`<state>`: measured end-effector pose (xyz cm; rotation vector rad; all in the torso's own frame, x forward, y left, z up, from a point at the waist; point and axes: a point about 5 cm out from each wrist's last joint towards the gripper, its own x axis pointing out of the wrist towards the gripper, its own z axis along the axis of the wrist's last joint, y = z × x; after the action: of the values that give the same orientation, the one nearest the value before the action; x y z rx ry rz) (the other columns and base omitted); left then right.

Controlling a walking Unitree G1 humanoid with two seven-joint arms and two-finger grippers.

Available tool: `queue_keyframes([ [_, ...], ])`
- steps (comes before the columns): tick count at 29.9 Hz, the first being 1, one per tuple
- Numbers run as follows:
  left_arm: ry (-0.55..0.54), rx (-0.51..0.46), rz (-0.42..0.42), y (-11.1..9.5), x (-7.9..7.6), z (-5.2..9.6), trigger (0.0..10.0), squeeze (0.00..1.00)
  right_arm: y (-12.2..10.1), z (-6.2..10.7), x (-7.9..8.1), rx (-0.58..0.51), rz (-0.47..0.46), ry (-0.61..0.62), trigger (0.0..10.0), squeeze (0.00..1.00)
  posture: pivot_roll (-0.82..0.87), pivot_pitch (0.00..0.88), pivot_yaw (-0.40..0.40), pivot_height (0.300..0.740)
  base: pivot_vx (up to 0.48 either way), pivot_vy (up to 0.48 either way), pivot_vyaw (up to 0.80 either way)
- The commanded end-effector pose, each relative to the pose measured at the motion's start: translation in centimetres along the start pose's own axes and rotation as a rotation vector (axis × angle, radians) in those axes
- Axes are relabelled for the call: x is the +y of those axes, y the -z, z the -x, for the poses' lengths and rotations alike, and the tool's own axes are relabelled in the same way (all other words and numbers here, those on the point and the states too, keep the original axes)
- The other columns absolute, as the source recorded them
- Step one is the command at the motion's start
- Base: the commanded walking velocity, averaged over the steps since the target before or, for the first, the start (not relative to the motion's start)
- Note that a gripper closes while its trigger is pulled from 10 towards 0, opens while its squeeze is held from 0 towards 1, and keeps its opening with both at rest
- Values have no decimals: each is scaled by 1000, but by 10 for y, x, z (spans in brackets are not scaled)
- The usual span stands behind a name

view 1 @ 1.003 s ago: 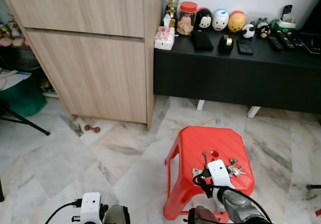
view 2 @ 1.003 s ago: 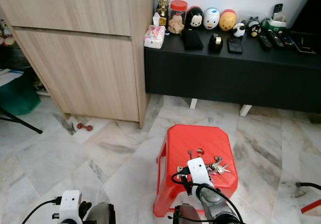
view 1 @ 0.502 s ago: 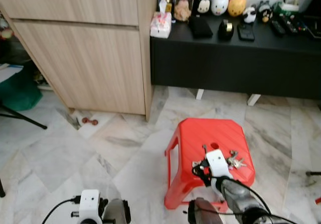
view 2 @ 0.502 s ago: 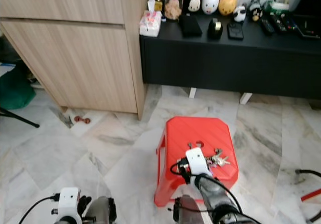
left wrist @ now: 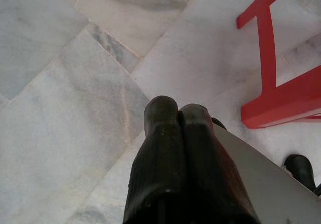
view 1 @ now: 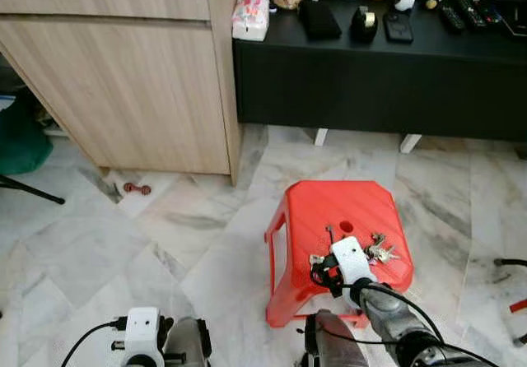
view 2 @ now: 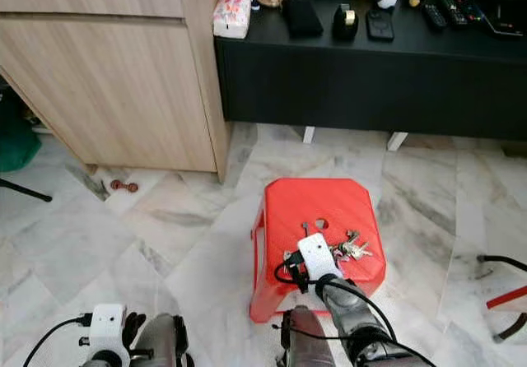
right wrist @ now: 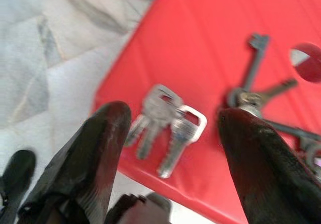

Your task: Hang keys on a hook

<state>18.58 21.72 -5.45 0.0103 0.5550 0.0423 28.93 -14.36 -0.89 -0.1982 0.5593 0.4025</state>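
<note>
While the keys (right wrist: 173,121) lie flat on the red stool (view 1: 342,219), low and right of middle in the head views, the right end effector (right wrist: 168,148) hangs just over them with its two black fingers (right wrist: 95,153) spread wide open and nothing held. Seen from the right wrist, a small bunch of silver keys sits between the fingers, near the stool's edge, and more keys on the ring lie farther in, by the round hole (right wrist: 307,62). To do this step well, I think the fingers should come straight down with one on each side of the small bunch, then close slowly so the keys do not slide off the edge onto the marble floor (view 1: 99,252). Grabbing near the ring would leave it free for a hook. No hook can be picked out yet. The left end effector (left wrist: 175,133) hangs idle low over the floor beside the stool, its fingers pressed shut on nothing
</note>
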Motion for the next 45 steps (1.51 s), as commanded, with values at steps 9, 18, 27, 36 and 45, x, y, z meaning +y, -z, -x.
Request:
queue_keyframes([
  [9, 32, 348, 7, 87, -9, 56, 10000, 0, -6, -1, -2, 6, 87, -15, 10000, 0, 140, 343, -85, 621, 0, 0, 0],
  [18, 36, 331, 12, 88, -11, 60, 10000, 0, -15, -5, 0, -6, 90, -16, 10000, 0, 153, 362, -83, 621, 0, 0, 0],
  [27, 21, 326, 16, 90, -8, 66, 10000, 0, -17, -7, 6, -11, 108, -47, 0, 0, 169, 377, -81, 621, 0, 0, 0],
  [36, 20, 320, 21, 91, -8, 70, 10000, 0, -16, -7, 5, -4, 115, -28, 10000, 0, 174, 384, -78, 621, 0, 0, 0],
  [45, 22, 314, 18, 91, -8, 72, 10000, 0, -19, -7, 2, -10, 102, 0, 10000, 0, 182, 391, -72, 621, 0, 0, 0],
])
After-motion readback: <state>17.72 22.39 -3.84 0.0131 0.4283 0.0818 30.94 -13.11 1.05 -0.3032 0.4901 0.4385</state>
